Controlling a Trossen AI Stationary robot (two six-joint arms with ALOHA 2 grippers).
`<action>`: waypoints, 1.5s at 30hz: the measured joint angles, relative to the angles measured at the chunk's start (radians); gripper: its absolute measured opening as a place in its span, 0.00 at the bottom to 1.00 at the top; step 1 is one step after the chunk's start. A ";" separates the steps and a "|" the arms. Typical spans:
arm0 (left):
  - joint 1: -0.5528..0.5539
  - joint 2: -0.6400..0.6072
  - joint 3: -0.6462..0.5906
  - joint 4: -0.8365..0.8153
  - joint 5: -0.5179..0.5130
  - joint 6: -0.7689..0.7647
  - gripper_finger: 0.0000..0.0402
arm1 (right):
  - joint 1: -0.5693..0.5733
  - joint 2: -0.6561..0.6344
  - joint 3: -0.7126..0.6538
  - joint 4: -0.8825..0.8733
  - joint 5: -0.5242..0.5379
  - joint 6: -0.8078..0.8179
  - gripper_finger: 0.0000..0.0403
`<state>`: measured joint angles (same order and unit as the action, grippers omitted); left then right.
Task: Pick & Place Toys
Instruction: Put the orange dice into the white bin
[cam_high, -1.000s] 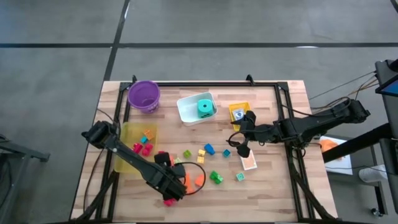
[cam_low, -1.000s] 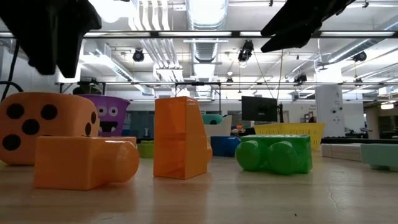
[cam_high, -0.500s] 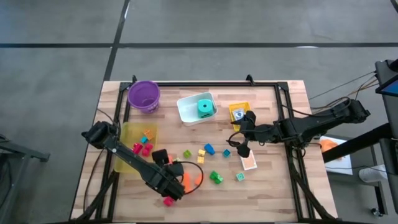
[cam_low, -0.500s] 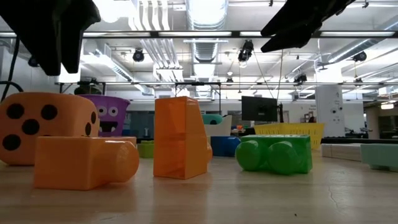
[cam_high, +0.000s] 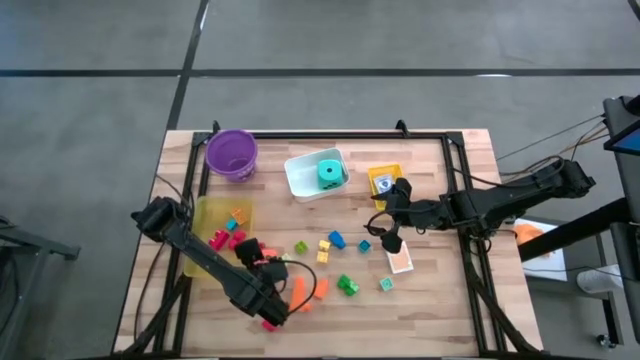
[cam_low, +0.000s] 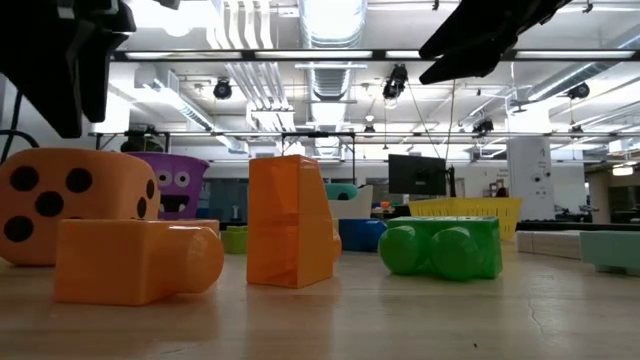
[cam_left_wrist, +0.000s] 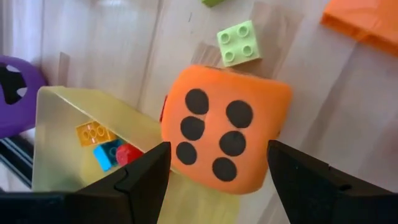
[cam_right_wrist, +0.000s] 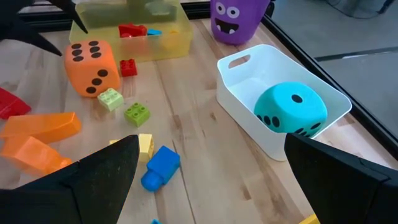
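**Left claw hovering over orange die, fingers spread**

Wooden slat table (cam_high: 440, 300) is carrying everything. Translucent yellow plastic tray (cam_high: 205, 225) is sitting at the left, holding a few small blocks. White plastic tray (cam_right_wrist: 249, 93) is holding the teal foam die (cam_right_wrist: 291, 110). Purple plastic bowl with a cartoon face (cam_right_wrist: 235, 18) is standing at the far corner. Orange foam die with black pips (cam_left_wrist: 225, 127) is resting beside the yellow tray, lying between the left gripper's (cam_left_wrist: 214, 177) spread fingers, not touching them; nothing grasped. Right gripper (cam_high: 390, 218) is waiting mid-table, wide open, empty. Green studded plastic block (cam_low: 442, 247) is lying nearby. No readable writing anywhere.
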<state>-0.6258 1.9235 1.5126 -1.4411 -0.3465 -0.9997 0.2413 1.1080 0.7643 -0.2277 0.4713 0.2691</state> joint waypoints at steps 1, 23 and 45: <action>-0.002 0.000 -0.008 0.002 -0.005 0.001 0.66 | 0.000 0.000 0.000 0.000 0.000 0.000 0.99; -0.095 -0.002 0.021 0.061 -0.072 0.031 0.67 | 0.000 0.000 0.000 0.000 0.000 0.000 0.99; -0.098 0.000 0.020 0.087 -0.083 0.038 0.68 | 0.000 0.000 0.000 0.000 0.000 0.000 0.99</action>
<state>-0.7243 1.9236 1.5330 -1.3541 -0.4297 -0.9619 0.2417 1.1080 0.7643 -0.2276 0.4713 0.2691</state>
